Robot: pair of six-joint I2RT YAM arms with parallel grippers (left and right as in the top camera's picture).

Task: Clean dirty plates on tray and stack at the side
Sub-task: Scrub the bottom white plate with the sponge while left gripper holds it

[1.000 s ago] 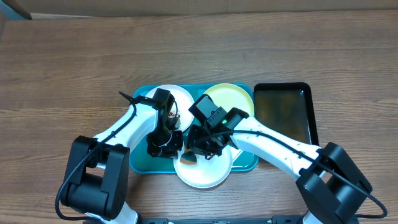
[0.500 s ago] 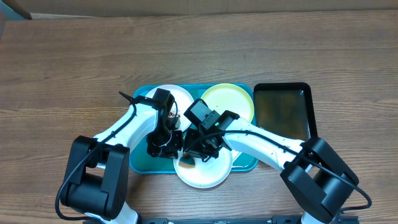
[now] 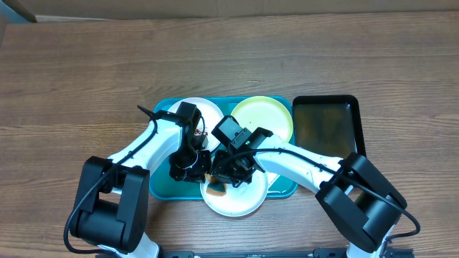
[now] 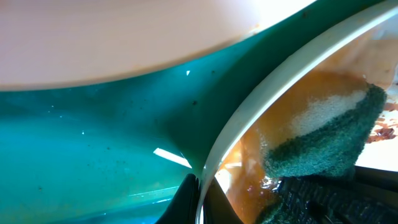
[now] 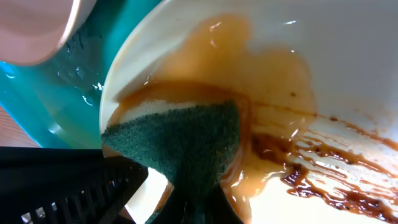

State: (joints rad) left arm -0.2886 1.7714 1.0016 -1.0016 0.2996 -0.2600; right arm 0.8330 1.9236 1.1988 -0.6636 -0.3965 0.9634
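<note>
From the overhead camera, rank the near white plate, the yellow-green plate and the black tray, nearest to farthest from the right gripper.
1. Near white plate, directly under the right gripper and its sponge.
2. Yellow-green plate, back right of the teal tray.
3. Black tray, farther right, beside the teal tray.

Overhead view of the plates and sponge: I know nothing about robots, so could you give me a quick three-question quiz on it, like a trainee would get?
1. True or false: all three plates on the teal tray are white.
2. What is the left gripper pinching?
3. The sponge is held by: A. the left gripper, B. the right gripper, C. nothing, it lies loose.

Key
1. False: there is also a yellow-green plate.
2. The rim of the front white plate.
3. B.
</note>
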